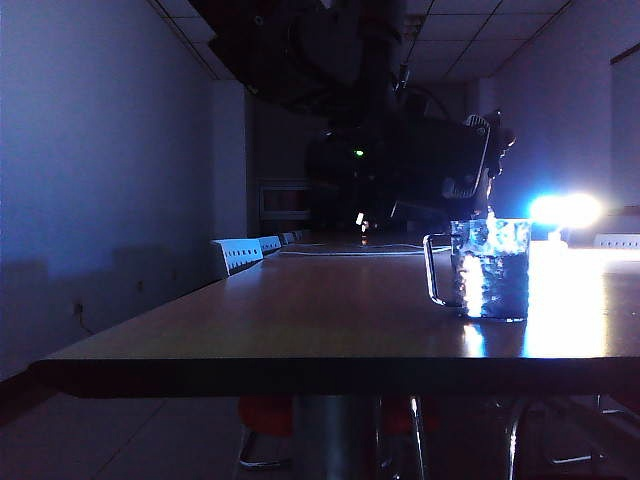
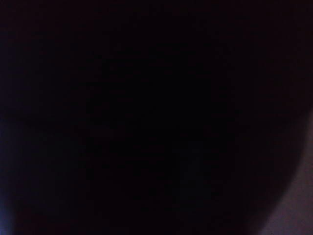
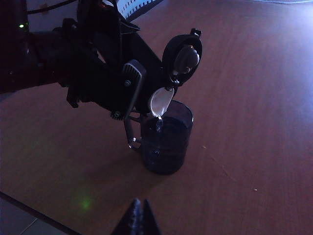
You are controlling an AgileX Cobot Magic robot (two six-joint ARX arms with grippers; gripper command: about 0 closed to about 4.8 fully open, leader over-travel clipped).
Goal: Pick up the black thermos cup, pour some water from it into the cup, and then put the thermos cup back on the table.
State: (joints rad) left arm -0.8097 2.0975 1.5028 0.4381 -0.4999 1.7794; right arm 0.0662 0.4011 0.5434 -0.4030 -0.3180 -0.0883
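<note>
In a dim room, the left gripper (image 3: 128, 88) holds the black thermos cup (image 3: 146, 73) tipped steeply over the cup (image 3: 166, 137), its fingers (image 3: 133, 81) clamped around the dark body. The thermos's long axis slants down toward the glass mug, mouth end lowest, its flip lid (image 3: 183, 56) hanging open above the pale spout (image 3: 160, 100) — a thin stream of water (image 3: 159, 122) falls from the spout into the mug. The clear mug (image 1: 490, 268) stands upright on the worktop (image 1: 300, 320), handle turned to the left in the exterior view, glinting in a bright backlight; how full it is cannot be told. No writing can be read. The left wrist view is black. The right gripper (image 3: 139, 215) hangs apart above the worktop's near edge, its fingertips pressed together — holding nothing.
</note>
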